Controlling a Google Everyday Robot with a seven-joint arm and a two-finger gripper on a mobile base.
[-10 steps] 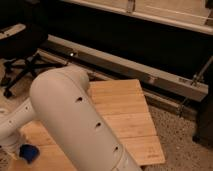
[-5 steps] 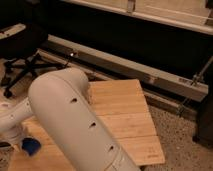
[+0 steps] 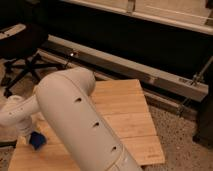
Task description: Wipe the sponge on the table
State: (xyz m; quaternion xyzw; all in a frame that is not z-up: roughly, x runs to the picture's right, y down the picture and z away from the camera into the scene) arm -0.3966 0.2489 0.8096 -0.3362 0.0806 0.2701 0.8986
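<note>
The gripper (image 3: 30,133), its grip impossible to tell, sat lower left at the soft blue sponge (image 3: 38,141), near the plank desk (image 3: 125,115)'s left edge.

Bulky cream-white arm (image 3: 75,117) with small dark round holes (image 3: 78,100); tool (image 3: 28,130) at lower left, seemingly white too.

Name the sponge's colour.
Bright blue; camera view shows the sponge at the tool, lower left on the table.
</note>
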